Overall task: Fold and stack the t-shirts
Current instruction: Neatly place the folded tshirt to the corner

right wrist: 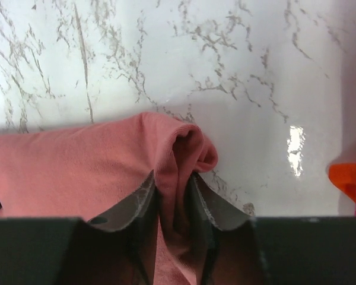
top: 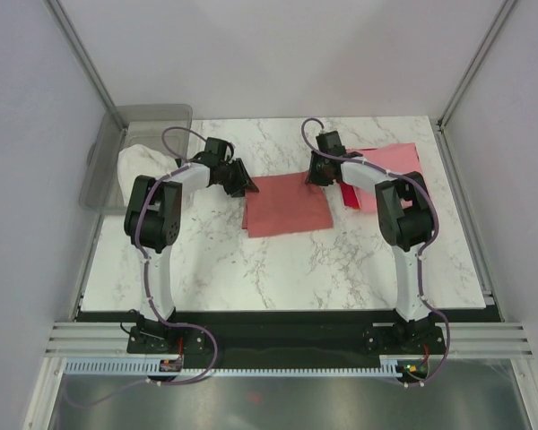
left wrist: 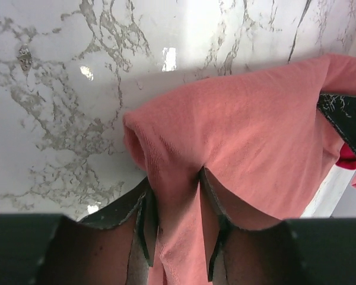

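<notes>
Salmon shirt [top: 287, 204] mid-fold, far corners clamped by left gripper [left wrist: 179, 181] and right gripper [right wrist: 173, 184]; stacking yet to come.

Left gripper [left wrist: 177, 196] is clamped on the salmon-red t-shirt [left wrist: 243, 136]. A bunched ridge of cloth runs down between the two fingers [left wrist: 118, 209] and out the bottom of frame. The shirt corner is raised off the bench [left wrist: 59, 89], its left edge rolled into a rounded fold with shadow under it. The rest of the cloth spreads up and right to the frame edge. The bench is white marble with grey veins and a few glare spots. At the right edge a dark glossy part [left wrist: 347, 119] overlaps the shirt, can't tell what it is. Just below it is a scrap of bright red cloth [left wrist: 347, 157].
</notes>
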Controlling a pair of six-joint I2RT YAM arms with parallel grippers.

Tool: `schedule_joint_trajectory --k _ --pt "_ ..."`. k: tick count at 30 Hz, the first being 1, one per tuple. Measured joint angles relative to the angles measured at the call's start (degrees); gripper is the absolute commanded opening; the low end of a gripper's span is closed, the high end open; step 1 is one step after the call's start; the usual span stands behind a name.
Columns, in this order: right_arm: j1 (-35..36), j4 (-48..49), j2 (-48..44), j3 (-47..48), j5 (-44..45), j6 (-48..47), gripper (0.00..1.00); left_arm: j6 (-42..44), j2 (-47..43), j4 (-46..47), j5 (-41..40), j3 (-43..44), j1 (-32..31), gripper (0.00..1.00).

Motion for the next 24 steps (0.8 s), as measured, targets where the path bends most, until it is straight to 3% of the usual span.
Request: schedule_joint_trajectory --k 3,5,7,13,24 --pt "0.70 -0.46 0.66 1.01 0.46 -0.90 0.15 -0.07 0.68 -0.92 -0.57 1.09 -0.42 0.28" --pt "1.31 -0.66 0.66 1.22 1.18 -1.53 0.02 0.00 0.74 -1.33 -1.22 1.20 -0.79 0.11" --pt "1.95 -0.61 0.66 1.25 1.46 -2.21 0.00 -0.09 0.74 -1.57 -1.84 1.22 -1.11 0.02" --pt "2.73 2.23 -2.32 -3.30 1.73 -3.10 0.00 -0.04 -0.61 -0.85 -3.98 -0.04 -2.01 0.02" --pt "2.91 5.49 -21.16 -17.57 1.95 -3.39 0.00 -0.02 -15.74 -1.62 -9.01 -10.60 -6.56 0.02"
